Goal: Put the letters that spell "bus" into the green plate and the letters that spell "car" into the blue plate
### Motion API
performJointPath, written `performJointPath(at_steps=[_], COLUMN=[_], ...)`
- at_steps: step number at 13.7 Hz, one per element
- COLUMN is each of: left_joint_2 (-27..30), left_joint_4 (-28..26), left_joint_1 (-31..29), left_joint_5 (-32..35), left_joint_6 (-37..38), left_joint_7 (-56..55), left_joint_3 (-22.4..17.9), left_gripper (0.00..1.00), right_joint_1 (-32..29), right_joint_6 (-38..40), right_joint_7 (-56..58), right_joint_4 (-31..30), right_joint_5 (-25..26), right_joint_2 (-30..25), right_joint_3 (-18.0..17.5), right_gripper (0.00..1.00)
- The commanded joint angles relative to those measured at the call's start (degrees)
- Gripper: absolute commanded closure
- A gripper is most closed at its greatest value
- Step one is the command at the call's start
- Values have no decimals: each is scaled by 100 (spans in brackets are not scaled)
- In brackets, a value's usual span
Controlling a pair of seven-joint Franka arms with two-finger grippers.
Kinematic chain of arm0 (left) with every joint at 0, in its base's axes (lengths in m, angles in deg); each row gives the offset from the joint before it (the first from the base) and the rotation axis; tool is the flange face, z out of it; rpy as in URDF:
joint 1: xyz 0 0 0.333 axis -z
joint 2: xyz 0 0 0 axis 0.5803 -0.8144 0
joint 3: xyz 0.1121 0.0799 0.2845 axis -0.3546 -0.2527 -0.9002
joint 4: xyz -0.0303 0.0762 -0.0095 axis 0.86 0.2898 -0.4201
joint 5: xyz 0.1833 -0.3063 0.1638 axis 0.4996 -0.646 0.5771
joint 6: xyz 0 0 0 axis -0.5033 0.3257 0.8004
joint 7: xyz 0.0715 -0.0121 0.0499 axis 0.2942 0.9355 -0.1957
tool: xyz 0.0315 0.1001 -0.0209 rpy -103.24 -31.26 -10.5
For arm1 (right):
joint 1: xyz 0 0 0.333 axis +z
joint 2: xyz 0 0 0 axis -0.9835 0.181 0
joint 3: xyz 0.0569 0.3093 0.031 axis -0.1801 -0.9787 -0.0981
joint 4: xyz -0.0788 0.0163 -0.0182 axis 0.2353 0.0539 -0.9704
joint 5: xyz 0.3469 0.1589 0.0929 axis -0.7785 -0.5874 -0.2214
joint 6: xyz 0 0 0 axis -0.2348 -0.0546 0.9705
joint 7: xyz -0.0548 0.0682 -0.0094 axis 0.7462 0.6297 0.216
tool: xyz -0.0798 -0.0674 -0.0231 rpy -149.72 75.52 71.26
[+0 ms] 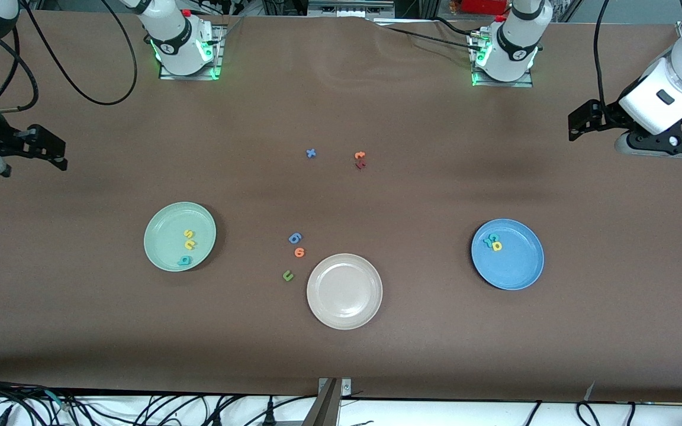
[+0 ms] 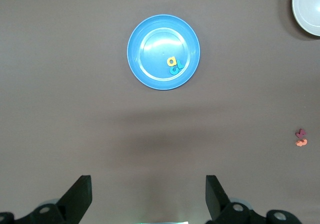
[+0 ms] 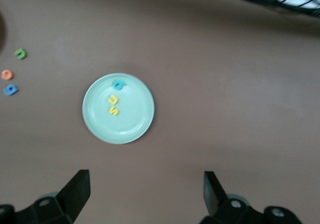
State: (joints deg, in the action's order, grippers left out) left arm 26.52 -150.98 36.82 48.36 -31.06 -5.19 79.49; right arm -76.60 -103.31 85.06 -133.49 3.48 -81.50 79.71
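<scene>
- We see the green plate [image 1: 163,236] toward the right arm's end of the table, with the teal b [image 1: 185,260], yellow u [image 1: 188,244] and yellow s [image 1: 187,234] lying in it.
- We see the blue plate [image 1: 515,266] toward the left arm's end, holding the teal c [image 2: 174,69], yellow a [image 1: 497,245] and teal r [image 1: 488,239], bunched together just off its middle.
- A beige plate [image 1: 344,291] sits between them, nearer the front camera.
- Our left gripper [image 2: 149,196] hangs over bare table, fingers spread, holding nothing.
- Our right gripper [image 3: 146,194] does likewise at its end, fingers spread.
</scene>
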Motion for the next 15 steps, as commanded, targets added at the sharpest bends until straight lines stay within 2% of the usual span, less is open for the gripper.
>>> performJointPath(at_steps=[1, 2, 5, 7, 13, 15], left_joint_2=[-88, -88, -88, -88, -88, -88], left_joint_4=[225, 225, 234, 234, 234, 295], left_joint_1=[-12, -12, 40, 49, 58, 58], left_joint_5=[9, 1, 9, 9, 18, 18], left_joint_6=[173, 165, 165, 165, 165, 173], left_joint_7=[-10, -10, -10, -150, -168, -168], left_joint_3=[27, 27, 36, 45, 45, 54], left_gripper=[0, 0, 0, 0, 0, 0], right_joint_1=[-306, -288, -279, -279, -279, -271], right_joint_6=[-23, 187, 593, 471, -143, -128], right_joint_7=[36, 10, -52, -16, -69, -78], right_joint_4=[-273, -361, -589, -932, -872, -889], right_joint_5=[17, 17, -9, -18, -9, -9], right_joint_2=[-348, -453, -516, -691, -534, -446], right_joint_3=[-303, -470, -507, -498, -445, -445], right_gripper=[0, 0, 0, 0, 0, 0])
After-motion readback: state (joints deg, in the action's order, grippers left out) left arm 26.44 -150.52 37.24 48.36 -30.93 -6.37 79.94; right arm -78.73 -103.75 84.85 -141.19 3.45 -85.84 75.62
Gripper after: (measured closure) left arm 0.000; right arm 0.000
